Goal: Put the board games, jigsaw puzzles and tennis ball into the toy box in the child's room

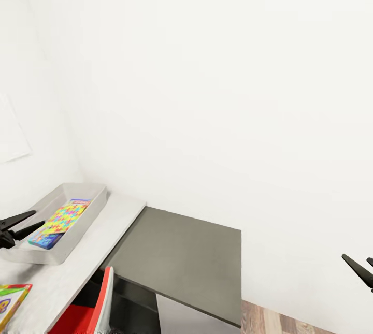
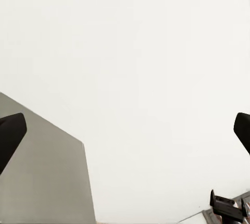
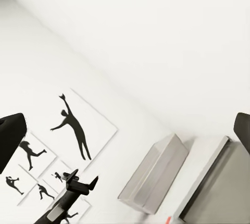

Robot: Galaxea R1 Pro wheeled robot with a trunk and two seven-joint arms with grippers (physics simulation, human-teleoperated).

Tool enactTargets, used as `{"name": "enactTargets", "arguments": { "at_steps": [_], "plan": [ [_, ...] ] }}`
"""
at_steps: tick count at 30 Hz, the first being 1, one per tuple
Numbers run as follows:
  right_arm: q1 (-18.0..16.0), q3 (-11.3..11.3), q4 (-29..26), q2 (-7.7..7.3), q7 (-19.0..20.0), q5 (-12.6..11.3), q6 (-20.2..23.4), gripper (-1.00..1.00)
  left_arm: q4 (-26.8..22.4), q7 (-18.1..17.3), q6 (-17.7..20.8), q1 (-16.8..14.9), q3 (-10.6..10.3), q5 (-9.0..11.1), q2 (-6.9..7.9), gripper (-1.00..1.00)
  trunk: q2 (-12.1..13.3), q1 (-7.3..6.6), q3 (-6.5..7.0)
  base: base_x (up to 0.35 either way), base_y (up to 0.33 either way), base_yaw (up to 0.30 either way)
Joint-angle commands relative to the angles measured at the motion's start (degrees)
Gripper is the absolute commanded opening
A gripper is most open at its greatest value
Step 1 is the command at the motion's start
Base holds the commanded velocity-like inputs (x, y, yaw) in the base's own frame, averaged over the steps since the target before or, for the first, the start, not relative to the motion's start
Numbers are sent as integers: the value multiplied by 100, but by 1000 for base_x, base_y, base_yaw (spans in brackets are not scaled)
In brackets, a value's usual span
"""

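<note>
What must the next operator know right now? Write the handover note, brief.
Left gripper: open, empty, in the air short of the toy box.
Right gripper: open, empty, out beyond the dark side desk.
In the toy box, on the table: the multicoloured jigsaw puzzle, lying on something blue, likely the blue board game.
Near edge of the table: one colourful game box, partly cut off.
Left to do: that box, plus the toys out of view.

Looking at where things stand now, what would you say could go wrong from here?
The left gripper hovers open in the air short of the toy box; swinging it could bump or shove the box. A game box lies cut off at the head view's edge, so it could be overlooked. The red chair under the table might snag the base.
</note>
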Motion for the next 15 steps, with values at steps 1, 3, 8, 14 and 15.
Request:
{"name": "enactTargets", "arguments": {
  "at_steps": [1,3,8,14,15],
  "plan": [
    [4,1,-2,-2,-7,-32,36,100,1,-18,60,-4,-1,-2,-1,100,-6,3,2,-38,-19,231],
    [4,1,-2,-2,-8,-32,36,100,0,-19,60,-4,2,-2,-1,100,-6,3,15,-58,-14,233],
    [4,4,-2,-2,-12,-20,33,100,-2,-21,61,-1,5,-2,-1,100,-6,3,44,-117,39,239],
    [4,4,-6,-2,-11,-15,33,100,-2,-21,61,2,5,-2,-1,100,-6,3,74,-154,107,249],
    [4,4,-8,-2,-10,-15,33,100,-2,-20,61,0,6,-2,-1,100,-6,3,79,-144,139,257]
  ]
}}
